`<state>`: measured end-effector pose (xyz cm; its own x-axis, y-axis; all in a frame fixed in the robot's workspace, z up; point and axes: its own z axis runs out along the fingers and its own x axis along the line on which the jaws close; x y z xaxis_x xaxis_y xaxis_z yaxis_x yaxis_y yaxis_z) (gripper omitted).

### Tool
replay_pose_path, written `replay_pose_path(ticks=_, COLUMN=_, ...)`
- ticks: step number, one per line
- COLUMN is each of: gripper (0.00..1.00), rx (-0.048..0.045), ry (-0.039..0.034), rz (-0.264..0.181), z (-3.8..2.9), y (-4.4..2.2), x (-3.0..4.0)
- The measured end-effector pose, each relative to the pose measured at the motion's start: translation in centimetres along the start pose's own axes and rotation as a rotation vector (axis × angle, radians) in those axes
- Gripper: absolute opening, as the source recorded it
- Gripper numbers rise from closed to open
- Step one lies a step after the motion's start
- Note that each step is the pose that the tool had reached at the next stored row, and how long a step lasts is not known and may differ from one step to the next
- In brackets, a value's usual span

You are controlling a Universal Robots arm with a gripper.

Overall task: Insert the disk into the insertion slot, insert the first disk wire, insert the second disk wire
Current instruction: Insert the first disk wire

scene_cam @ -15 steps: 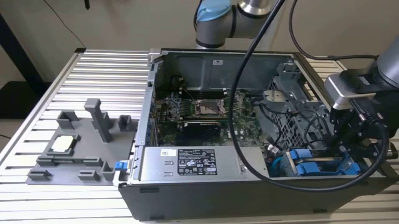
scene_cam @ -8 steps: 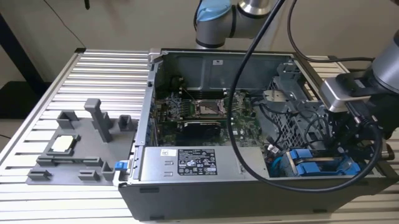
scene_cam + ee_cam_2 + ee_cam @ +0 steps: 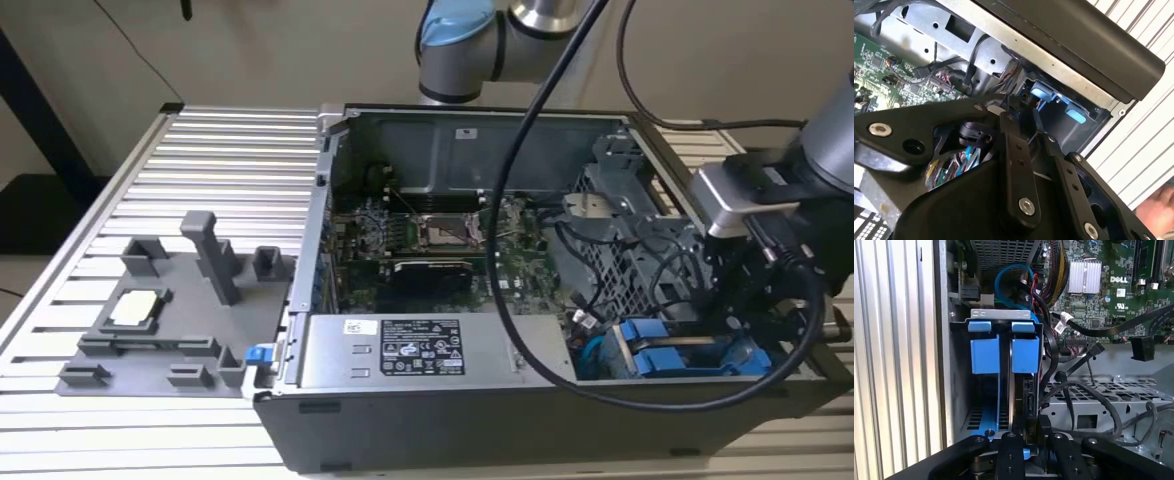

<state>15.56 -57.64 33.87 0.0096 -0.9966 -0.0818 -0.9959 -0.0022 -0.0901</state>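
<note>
Blue-framed disk (image 3: 1025, 356) – gripper (image 3: 1029, 440) apparently black

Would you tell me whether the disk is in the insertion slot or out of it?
In. In the first wrist view the disk sits on edge inside the insertion slot, its blue tabs at the mouth.

Disk (image 3: 1025, 356) stands on edge in its bright blue carrier, seated inside the insertion slot (image 3: 956, 385). Blue end tabs face outward (dark disk edge visible beside them). The slot is grey metal with a blue rail.
</note>
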Motion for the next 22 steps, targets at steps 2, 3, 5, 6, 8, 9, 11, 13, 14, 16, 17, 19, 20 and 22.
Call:
replay_pose_path(ticks=2, gripper=0.27, rx=0.0000, ry=0.0000, rz=0.000, z=-0.90, y=-0.08, x=-0.07)
replay_pose_path(ticks=3, gripper=0.27, rx=0.0000, ry=0.0001, rz=0.000, z=-1.36, y=-0.12, x=-0.11)
replay_pose_path(ticks=5, gripper=0.27, rx=0.0001, ry=0.0001, rz=0.000, z=-2.25, y=-0.20, x=-0.18)
replay_pose_path(ticks=6, gripper=0.27, rx=0.0001, ry=0.0002, rz=0.000, z=-2.70, y=-0.24, x=-0.22)
replay_pose_path(ticks=8, gripper=0.27, rx=0.0002, ry=0.0002, rz=0.000, z=-3.61, y=-0.32, x=-0.29)
replay_pose_path(ticks=9, gripper=0.27, rx=0.0004, ry=0.0003, rz=0.000, z=-4.05, y=-0.36, x=-0.33)
replay_pose_path(ticks=11, gripper=0.27, rx=0.0007, ry=0.0004, rz=0.000, z=-4.82, y=-0.44, x=-0.40)
replay_pose_path(ticks=13, gripper=0.27, rx=0.0048, ry=0.0000, rz=0.000, z=-4.96, y=-0.39, x=-0.42)
replay_pose_path(ticks=14, gripper=0.27, rx=0.0047, ry=-0.0001, rz=0.000, z=-4.96, y=-0.40, x=-0.42)
replay_pose_path(ticks=16, gripper=0.27, rx=0.0048, ry=0.0000, rz=0.000, z=-4.97, y=-0.40, x=-0.42)
replay_pose_path(ticks=17, gripper=0.27, rx=0.0048, ry=0.0000, rz=0.000, z=-4.97, y=-0.40, x=-0.42)
replay_pose_path(ticks=19, gripper=0.27, rx=-0.0050, ry=0.0004, rz=0.001, z=-4.98, y=-0.39, x=-0.46)
replay_pose_path(ticks=20, gripper=0.27, rx=-0.0160, ry=0.0000, rz=0.002, z=-4.97, y=-0.38, x=-0.46)
replay_pose_path(ticks=22, gripper=0.27, rx=-0.0316, ry=-0.0021, rz=0.003, z=-4.96, y=-0.36, x=-0.56)
